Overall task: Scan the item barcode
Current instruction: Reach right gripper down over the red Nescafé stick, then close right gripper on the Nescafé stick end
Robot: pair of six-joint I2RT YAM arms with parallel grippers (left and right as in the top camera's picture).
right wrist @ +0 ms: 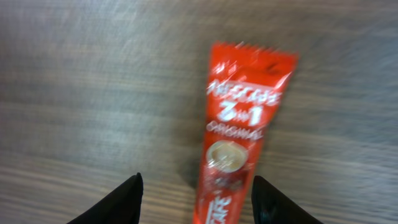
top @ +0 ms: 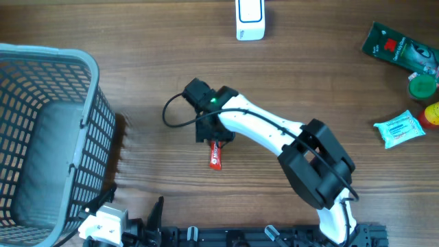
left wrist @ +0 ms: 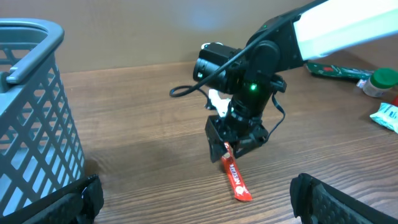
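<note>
A red Nescafe 3-in-1 sachet (top: 216, 156) (left wrist: 236, 177) (right wrist: 239, 137) lies flat on the wooden table, printed face up, with no barcode showing. My right gripper (top: 214, 137) (left wrist: 233, 144) (right wrist: 196, 202) points straight down over the sachet's far end. Its fingers (right wrist: 121, 202) straddle that end: there is a gap on the left side, and the right finger is close to the sachet's edge. A white scanner (top: 250, 19) stands at the far edge. My left gripper (top: 140, 226) (left wrist: 196, 202) is raised at the front, wide open and empty.
A grey mesh basket (top: 48, 137) (left wrist: 31, 112) fills the left side. At the far right lie a green packet (top: 400, 46), a green-lidded jar (top: 422, 86), a pale blue wipes pack (top: 399, 129) and a yellow-red item (top: 432, 113).
</note>
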